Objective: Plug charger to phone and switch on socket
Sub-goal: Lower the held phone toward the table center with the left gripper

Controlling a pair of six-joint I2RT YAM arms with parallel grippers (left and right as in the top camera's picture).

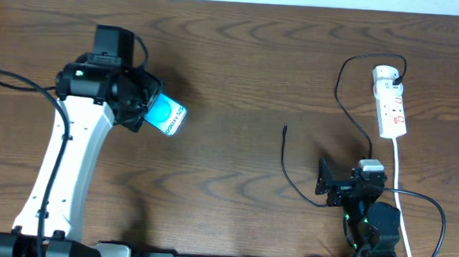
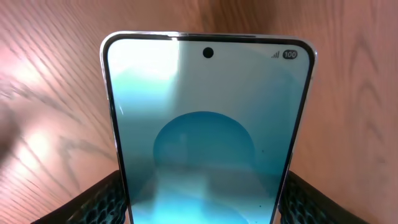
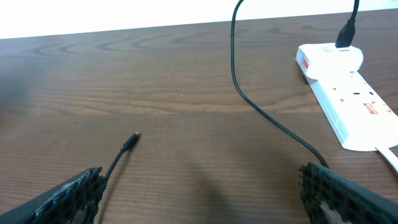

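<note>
Phone [image 2: 205, 112] clamped between the 2 fingers of the left gripper [image 2: 205, 194] at frame bottom, right gripper [image 3: 202, 179] gaping wide, charger [image 3: 131, 141] tip just ahead of its lower-left finger.

Looks like a robotics lab: a white arm [image 1: 66, 159] and a black arm [image 1: 370, 218] mounted at one edge of a wood-grain worktop [image 1: 241, 66], with a plain white wall [image 3: 124, 12] behind.

I see a dark brown, wood-grained worktop [image 1: 241, 58] spreading all around, and past its far edge a plain pale wall [image 3: 124, 15].
</note>
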